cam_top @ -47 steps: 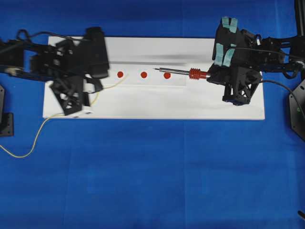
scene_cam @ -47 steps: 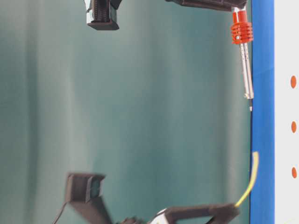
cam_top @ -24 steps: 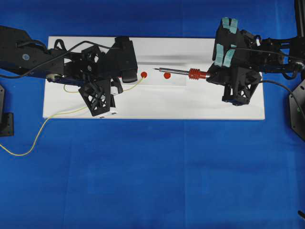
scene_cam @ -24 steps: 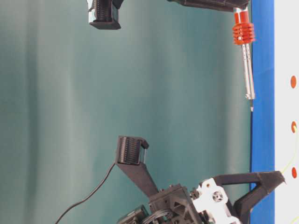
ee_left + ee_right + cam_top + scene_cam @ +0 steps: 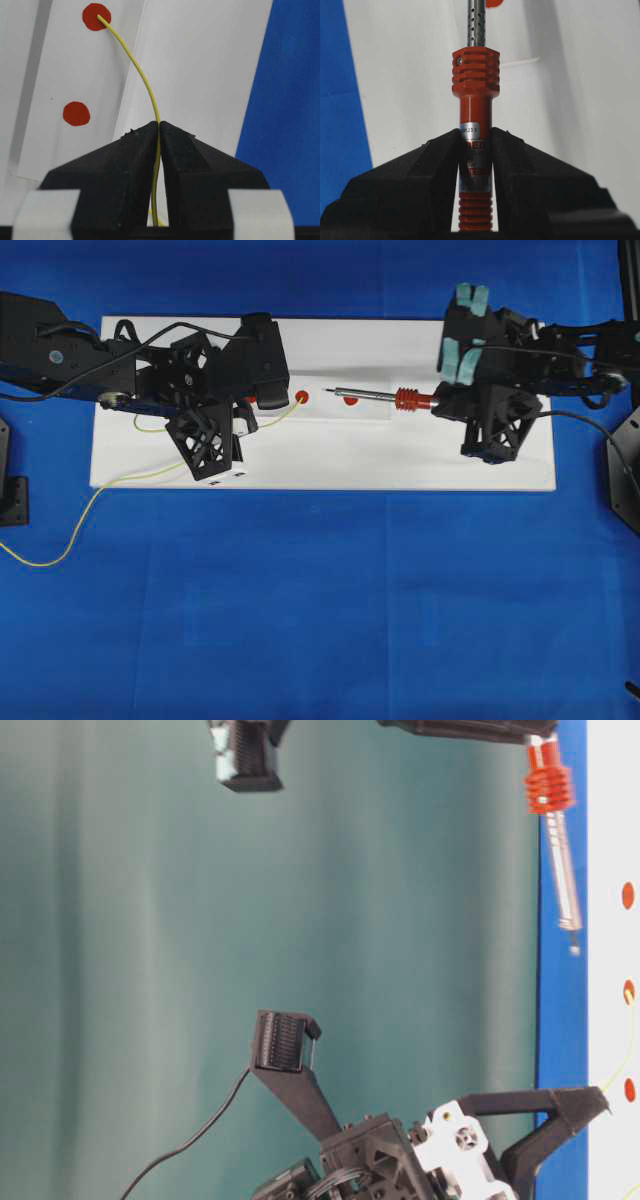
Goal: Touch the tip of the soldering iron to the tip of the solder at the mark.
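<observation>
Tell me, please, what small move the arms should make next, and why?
Probably the right gripper should carry the soldering iron on toward the left arm's side and down. The left gripper already holds the solder with its tip on a red mark, while the iron's tip hangs short of that mark, with another red mark under the iron's shaft.

I see both arms matte black w/ open lattice brackets. Left tool [image 5: 159, 131]: black wedge fingers, white blocks at their base; thin black cable trails off its cam mount [image 5: 283, 1042]. Right tool [image 5: 476, 145]: same black wedges, plus teal tape strips [image 5: 464, 332] on the housing nearest the white board [image 5: 330, 455].
</observation>
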